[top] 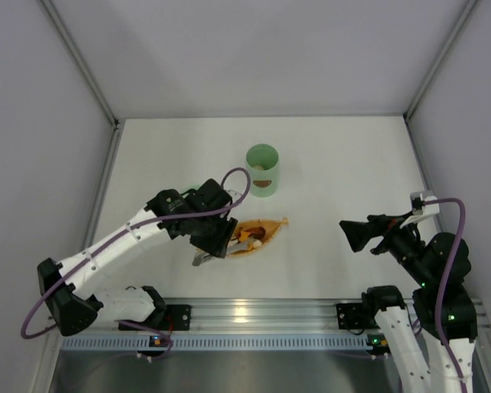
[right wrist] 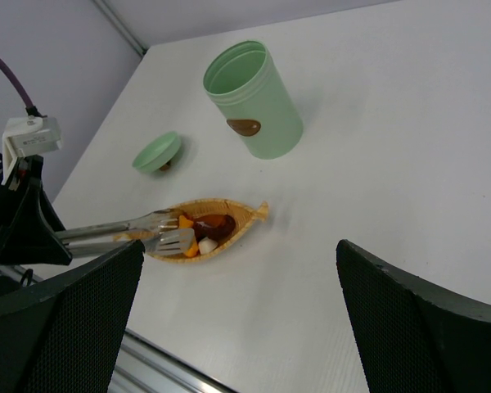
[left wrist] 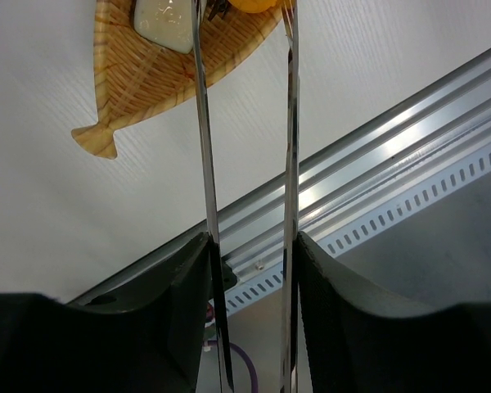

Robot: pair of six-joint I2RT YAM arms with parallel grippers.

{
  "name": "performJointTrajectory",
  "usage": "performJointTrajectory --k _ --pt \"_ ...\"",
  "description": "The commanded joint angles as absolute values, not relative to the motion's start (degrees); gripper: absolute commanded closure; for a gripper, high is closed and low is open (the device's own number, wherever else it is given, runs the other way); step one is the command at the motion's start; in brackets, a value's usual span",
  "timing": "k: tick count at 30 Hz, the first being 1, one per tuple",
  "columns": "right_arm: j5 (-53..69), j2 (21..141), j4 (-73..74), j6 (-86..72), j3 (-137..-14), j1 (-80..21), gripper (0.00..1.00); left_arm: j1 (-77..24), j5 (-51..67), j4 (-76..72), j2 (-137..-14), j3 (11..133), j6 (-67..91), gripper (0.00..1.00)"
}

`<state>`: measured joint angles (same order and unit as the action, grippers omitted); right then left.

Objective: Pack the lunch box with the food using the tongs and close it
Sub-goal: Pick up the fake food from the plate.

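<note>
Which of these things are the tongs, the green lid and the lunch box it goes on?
tongs (right wrist: 173,241): right wrist view, on the flat tip of the nearer arm.
green lid (right wrist: 157,152): right wrist view, on the middle of its round face.
lunch box (right wrist: 272,106): right wrist view, on its side wall.

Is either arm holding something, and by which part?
Left end effector grips the tongs by both arms, behind the tips; right end effector holds nothing.
</note>
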<state>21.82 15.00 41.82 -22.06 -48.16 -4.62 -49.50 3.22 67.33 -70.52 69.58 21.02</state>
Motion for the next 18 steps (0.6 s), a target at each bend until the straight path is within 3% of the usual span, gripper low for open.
performJointTrajectory --k 1,5,10,12,18 --pt "22.59 14.94 42.80 -21.36 -49.75 -3.78 0.01 -49.66 3.78 65.92 -71.10 68.99 20.66 0.52" --pt "22.76 15.20 42.80 -21.27 -50.10 -3.78 0.01 -49.66 2.81 65.74 -71.98 69.26 20.57 0.45" --pt "22.94 15.38 42.72 -21.09 -50.10 -3.69 0.01 -49.66 2.73 65.57 -72.42 69.52 20.48 0.46" --pt "22.94 15.38 42.63 -21.18 -50.01 -3.78 0.00 -49.66 2.81 65.65 -72.42 69.61 20.30 0.49" --pt "22.94 15.56 42.45 -21.18 -50.18 -3.69 0.01 -49.66 2.46 66.35 -72.25 70.05 20.30 0.72"
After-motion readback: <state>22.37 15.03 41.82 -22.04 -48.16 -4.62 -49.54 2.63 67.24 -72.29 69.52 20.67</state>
